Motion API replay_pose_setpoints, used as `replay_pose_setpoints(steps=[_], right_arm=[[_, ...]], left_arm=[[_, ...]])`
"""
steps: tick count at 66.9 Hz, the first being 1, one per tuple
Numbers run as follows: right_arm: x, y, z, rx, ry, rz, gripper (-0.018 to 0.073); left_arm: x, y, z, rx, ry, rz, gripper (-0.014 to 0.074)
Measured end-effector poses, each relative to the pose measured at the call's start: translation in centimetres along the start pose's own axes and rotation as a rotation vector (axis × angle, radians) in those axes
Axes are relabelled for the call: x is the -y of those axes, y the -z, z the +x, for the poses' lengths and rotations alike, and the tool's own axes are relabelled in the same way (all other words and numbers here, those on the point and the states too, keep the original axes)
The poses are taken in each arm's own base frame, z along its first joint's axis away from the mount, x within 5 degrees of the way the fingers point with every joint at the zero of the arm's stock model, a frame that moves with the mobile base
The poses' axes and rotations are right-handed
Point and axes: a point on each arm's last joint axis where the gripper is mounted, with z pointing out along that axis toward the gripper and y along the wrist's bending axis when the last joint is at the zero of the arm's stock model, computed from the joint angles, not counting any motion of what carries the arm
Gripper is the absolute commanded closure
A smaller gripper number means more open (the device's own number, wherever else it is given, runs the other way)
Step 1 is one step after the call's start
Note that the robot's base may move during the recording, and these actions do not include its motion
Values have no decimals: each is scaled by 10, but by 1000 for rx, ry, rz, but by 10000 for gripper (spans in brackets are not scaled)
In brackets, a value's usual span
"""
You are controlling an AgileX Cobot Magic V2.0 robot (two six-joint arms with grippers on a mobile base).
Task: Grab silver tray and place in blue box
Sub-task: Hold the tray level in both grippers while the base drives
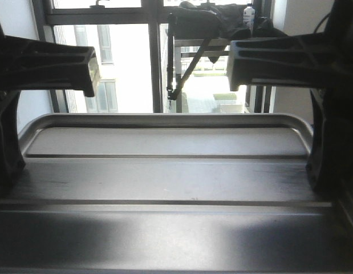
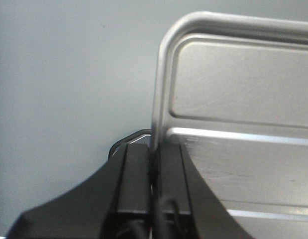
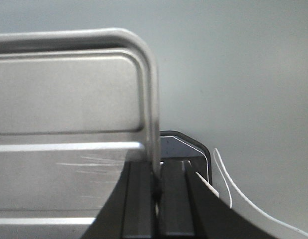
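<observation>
So the grab part looks done to me: the tray point(image 1: 176, 171) sits level between both arms and fills the whole lower half of the front view, with the window point(image 1: 130, 51) behind it up top. I'd say it's lifted, though no worktop shows anywhere to check against. What's left is the whole second bit, carrying it over and lowering it into the box. I can't see the box in any view, so no idea how near it is. At the bottom centre of its wrist view, the left gripper point(image 2: 153, 167) has its jaws nearly pressed together, pinching the tray's thin side rim, which runs straight up out of the gap. Mirror image for the right gripper point(image 3: 156, 174), bottom centre of its view, jaws squeezed onto the opposite rim just below the rounded corner. Both bites look shallow, just on the lip, so I'd guess a tilt or slip is the thing to watch on the move.
</observation>
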Motion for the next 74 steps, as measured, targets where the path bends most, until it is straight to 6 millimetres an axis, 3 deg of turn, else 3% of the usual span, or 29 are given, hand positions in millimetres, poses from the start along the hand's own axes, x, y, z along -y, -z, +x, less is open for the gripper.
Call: replay_pose_setpoints(steps=[74], right_arm=[[0, 0, 0, 0, 0, 0, 502]], left_arm=[[0, 0, 0, 0, 0, 0, 697]])
